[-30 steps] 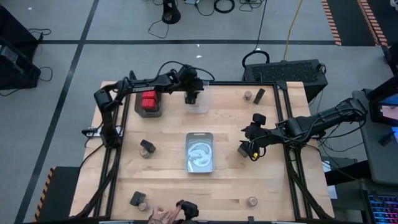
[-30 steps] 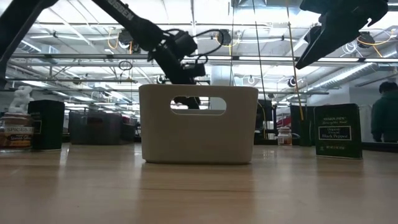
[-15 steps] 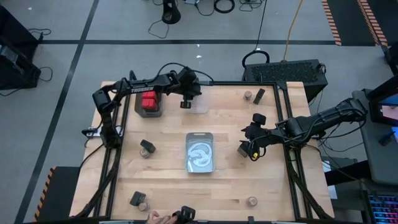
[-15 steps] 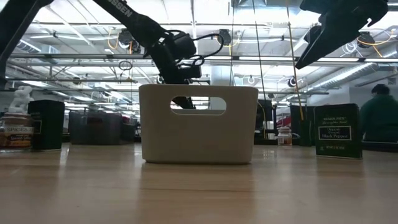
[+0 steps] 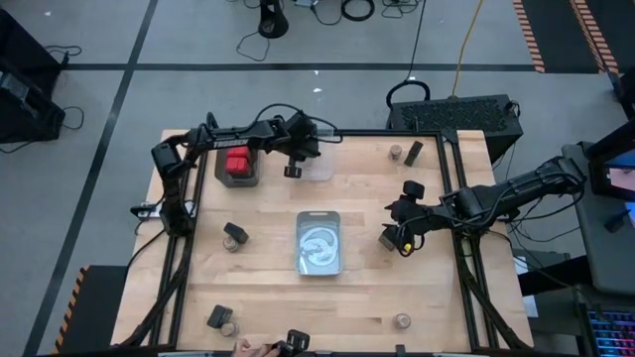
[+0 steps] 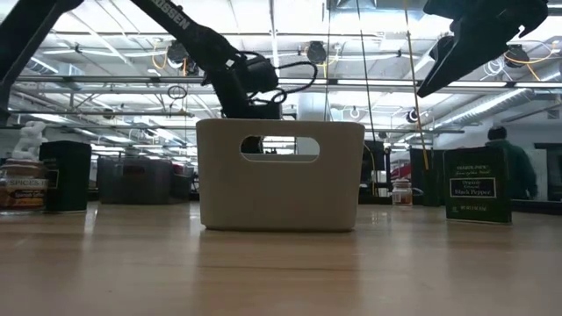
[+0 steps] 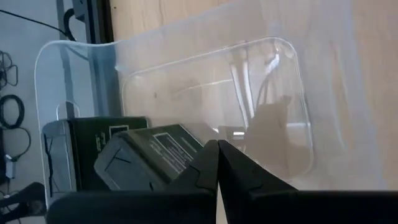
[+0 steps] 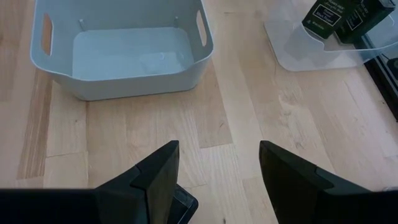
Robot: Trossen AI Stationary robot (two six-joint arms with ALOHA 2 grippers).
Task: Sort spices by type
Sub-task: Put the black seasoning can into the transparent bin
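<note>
Spices: two black boxes [image 7: 124, 155] in clear bin [image 7: 292, 93], partly hidden behind the empty pinched-shut left gripper [image 7: 217, 163]; red boxes [image 5: 237, 162] in a dark tray; jars [image 5: 402, 321] scattered on table [image 5: 367, 288], labels unreadable; right gripper [image 8: 217, 180] spread, empty, above table's right.

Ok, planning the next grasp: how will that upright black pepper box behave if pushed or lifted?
The black pepper box stands upright, taller than wide, so a high push would probably tip it. Its flat sides shouldn't roll and likely suit a two-finger pinch. It looks rigid.
</note>
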